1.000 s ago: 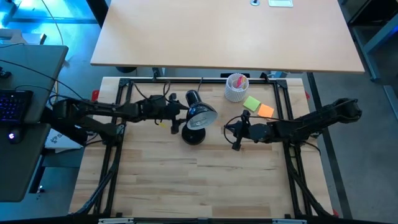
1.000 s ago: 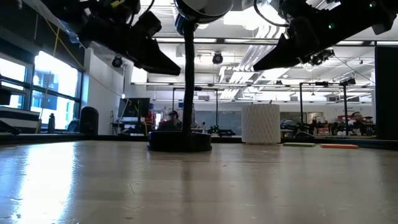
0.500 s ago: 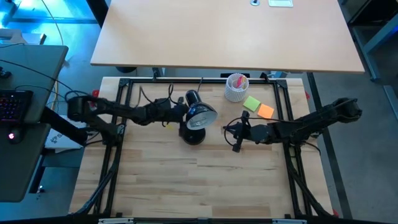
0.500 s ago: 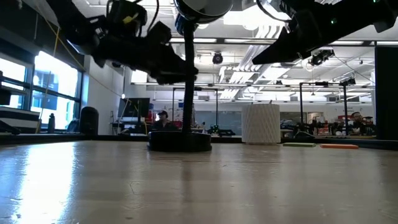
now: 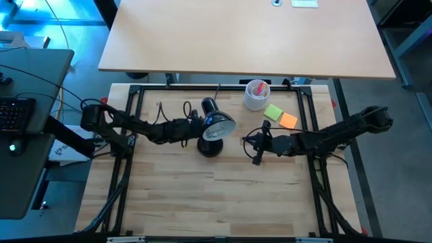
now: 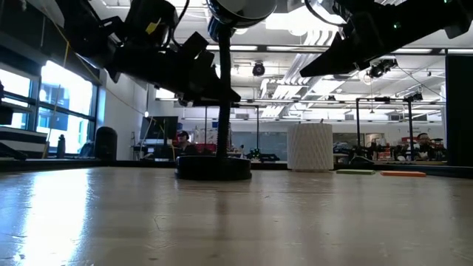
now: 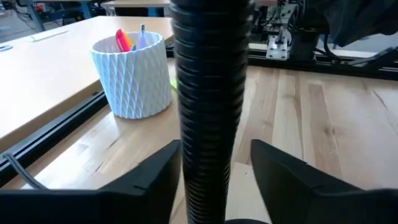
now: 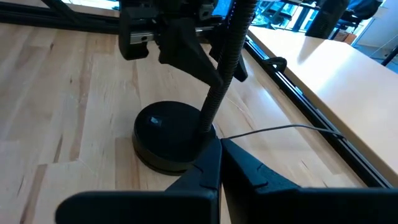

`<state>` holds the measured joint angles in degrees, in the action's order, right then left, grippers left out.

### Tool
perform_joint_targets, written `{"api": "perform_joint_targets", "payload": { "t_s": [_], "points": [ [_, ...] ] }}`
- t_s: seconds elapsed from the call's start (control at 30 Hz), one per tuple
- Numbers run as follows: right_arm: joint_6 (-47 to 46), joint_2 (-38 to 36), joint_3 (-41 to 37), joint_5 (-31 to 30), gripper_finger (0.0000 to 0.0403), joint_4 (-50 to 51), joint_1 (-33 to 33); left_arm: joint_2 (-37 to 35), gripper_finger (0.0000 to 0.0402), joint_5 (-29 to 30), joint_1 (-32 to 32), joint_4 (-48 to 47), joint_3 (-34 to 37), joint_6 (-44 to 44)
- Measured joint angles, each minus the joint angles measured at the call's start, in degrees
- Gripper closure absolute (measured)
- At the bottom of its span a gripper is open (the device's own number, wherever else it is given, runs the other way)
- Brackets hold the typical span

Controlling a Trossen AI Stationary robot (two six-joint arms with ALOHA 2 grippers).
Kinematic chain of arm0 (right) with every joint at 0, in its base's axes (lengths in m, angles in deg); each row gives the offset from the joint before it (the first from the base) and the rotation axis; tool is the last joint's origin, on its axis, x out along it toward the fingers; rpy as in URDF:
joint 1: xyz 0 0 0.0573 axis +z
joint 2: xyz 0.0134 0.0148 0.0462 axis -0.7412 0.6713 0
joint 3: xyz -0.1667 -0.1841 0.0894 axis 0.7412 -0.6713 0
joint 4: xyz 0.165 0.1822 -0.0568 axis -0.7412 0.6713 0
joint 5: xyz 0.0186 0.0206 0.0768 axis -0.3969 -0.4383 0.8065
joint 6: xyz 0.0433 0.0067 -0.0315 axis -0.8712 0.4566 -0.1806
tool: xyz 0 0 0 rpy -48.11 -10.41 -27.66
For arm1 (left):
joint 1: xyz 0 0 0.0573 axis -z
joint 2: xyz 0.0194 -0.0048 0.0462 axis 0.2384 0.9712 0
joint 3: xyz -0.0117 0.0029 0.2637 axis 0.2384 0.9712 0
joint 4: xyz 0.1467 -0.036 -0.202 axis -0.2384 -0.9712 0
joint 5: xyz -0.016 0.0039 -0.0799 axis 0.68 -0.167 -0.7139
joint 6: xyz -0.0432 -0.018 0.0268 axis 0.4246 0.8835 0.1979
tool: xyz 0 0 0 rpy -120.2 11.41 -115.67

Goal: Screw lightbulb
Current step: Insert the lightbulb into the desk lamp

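A black desk lamp stands on its round base [image 5: 209, 148] at mid-table, its ribbed neck [image 7: 211, 93] upright and its head [image 5: 218, 125] tilted up. A pale round shape in the head's mouth looks like the lightbulb [image 5: 216, 128]; I cannot tell more of it. My left gripper [image 5: 197, 128] reaches level from the table's left, open, with one finger on each side of the neck. My right gripper [image 5: 250, 143] hangs shut and empty to the right of the lamp, above the table, pointing at the base [image 8: 168, 134]. My left gripper has the lamp's ribbed neck [image 7: 208, 155] between its two fingers [image 7: 155, 183], about halfway up, level and across it. One finger stands hard against the ribs and a thin gap shows at the other; whether they touch the neck, I cannot tell.
A white ribbed cup [image 5: 256, 95] with pens stands behind the lamp on the right, with a green note [image 5: 273, 112] and an orange note [image 5: 288, 120] beside it. The lamp's cable [image 8: 273, 130] runs to the far edge. Black frame rails [image 5: 314, 108] border the table.
My left gripper has sunk and gone toward the table's right, rolling a little, up to the lamp's neck; its fingers now stand on either side of the neck. The lamp has stayed where it was.
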<state>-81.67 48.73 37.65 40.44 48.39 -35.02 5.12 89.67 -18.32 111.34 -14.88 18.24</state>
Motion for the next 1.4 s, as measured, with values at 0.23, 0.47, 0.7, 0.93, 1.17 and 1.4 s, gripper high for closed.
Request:
{"api": "perform_joint_targets", "payload": {
  "t_s": [0.23,0.47,0.7,0.93,1.17,1.4],
  "points": [
    [-0.01,0.00,0.01,0.00,0.0401,0.14,0.00,-1.36,0.0320,1.19,-0.01,-3.42,-0.04,0.56],
    [-0.01,0.00,0.02,0.00,0.0401,0.98,-0.02,-3.53,0.0350,1.17,-0.03,-8.41,-0.17,-0.37],
    [-0.01,0.00,0.02,0.00,0.0401,1.63,-0.02,-5.62,0.0350,0.96,-0.46,-14.28,-0.29,-0.31],
    [1.74,-0.32,0.02,0.02,0.0401,2.20,-0.02,-5.55,0.0328,1.15,-2.63,-11.79,-0.04,-0.54],
    [2.76,-4.06,0.02,0.02,0.0401,3.94,-0.02,-2.82,0.0329,0.93,-4.72,-3.49,0.11,0.10],
    [3.61,-7.64,0.04,0.00,0.0401,3.95,-0.02,3.21,0.0337,1.07,-5.69,7.39,0.05,3.56]
  ]
}}
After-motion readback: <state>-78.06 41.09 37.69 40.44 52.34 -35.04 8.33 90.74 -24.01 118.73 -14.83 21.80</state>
